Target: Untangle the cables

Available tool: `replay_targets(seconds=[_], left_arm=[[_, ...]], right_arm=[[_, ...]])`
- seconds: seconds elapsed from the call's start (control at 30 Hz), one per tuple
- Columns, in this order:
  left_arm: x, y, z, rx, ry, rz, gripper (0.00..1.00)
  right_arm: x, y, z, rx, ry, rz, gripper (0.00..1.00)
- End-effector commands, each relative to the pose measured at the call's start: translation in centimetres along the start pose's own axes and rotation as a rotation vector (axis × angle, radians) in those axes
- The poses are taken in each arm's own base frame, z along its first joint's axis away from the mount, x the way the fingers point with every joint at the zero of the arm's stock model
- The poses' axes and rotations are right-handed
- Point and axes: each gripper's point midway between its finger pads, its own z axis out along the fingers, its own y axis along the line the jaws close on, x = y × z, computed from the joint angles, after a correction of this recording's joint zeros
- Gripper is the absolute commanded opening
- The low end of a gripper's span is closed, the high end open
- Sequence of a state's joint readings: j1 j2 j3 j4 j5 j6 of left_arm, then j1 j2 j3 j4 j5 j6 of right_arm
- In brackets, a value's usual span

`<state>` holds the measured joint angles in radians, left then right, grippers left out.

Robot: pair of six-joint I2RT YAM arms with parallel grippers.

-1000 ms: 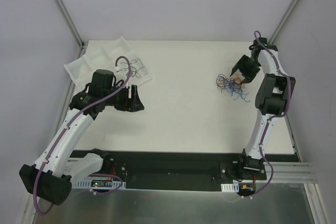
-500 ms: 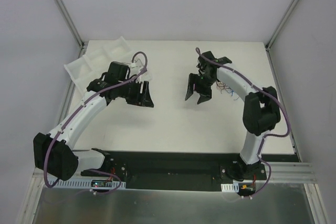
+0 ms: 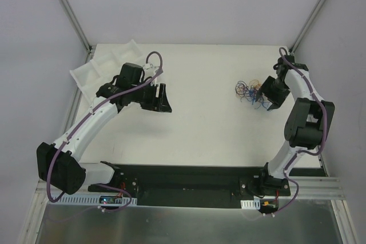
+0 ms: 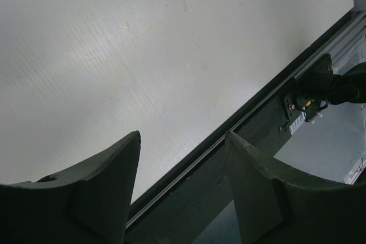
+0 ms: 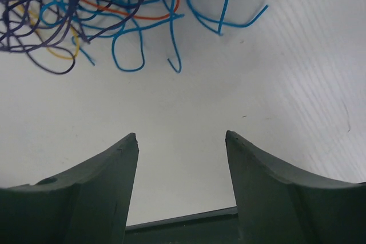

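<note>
White tabletop (image 3: 206, 130) bears one tangle of cables (image 3: 250, 90) at far right; right gripper (image 3: 267, 94), jaws wide and empty, sits just beside it; left gripper (image 3: 164, 99), also spread, hovers near one white tray (image 3: 91, 70)

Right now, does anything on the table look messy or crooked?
Yes. The cables lie in one knotted heap on the right, and the white tray sits crooked at the far left corner.

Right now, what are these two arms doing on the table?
Two robot arms face a tangle of thin coloured cables on a white table. The right pincer hovers open beside the tangle, holding nothing; blue, orange and purple strands lie just ahead of it. The left pincer, also open and empty, is over bare table near a white tray.
</note>
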<state>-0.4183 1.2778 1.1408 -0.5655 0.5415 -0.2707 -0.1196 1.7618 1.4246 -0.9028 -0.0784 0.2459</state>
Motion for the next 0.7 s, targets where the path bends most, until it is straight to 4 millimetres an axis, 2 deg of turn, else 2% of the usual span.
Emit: replay_targets(seconds=[0.0, 0.1, 0.2, 0.3, 0.43, 0.5, 0.57, 0.6, 0.67], left_arm=[[-0.4, -0.8, -1.8, -0.016, -0.070, 0.025, 0.61], [0.3, -0.7, -2.3, -0.031, -0.073, 0.018, 0.61], [1.1, -0.6, -2.6, -0.036, -0.066, 0.004, 0.61], [1.4, -0.7, -3.1, -0.041, -0.061, 0.003, 0.61], [1.6, -0.6, -3.5, -0.057, -0.052, 0.005, 0.61], [1.5, -0.7, -3.6, -0.058, -0.049, 0.004, 0.61], [1.3, -0.8, -3.5, -0.056, -0.045, -0.002, 0.60], [1.3, -0.7, -3.4, -0.058, -0.040, -0.006, 0.60], [1.1, -0.7, -3.2, -0.060, -0.038, -0.009, 0.60]], right_arm=[[-2.4, -2.0, 0.2, 0.132, -0.050, -0.112, 0.64], [-3.3, -2.4, 1.6, 0.163, -0.047, -0.126, 0.61], [-4.6, -2.5, 3.0, 0.187, -0.053, -0.139, 0.53], [-5.7, -2.0, 4.1, 0.181, -0.056, -0.160, 0.46], [-5.4, -0.3, 5.3, 0.114, -0.038, -0.168, 0.39], [-4.8, 0.8, 5.5, 0.089, -0.033, -0.196, 0.22], [-3.1, 2.1, 5.2, 0.073, -0.019, -0.228, 0.04], [-1.4, 3.2, 5.1, 0.034, 0.007, -0.242, 0.00], [2.7, 5.4, 4.4, -0.014, 0.036, -0.291, 0.00]])
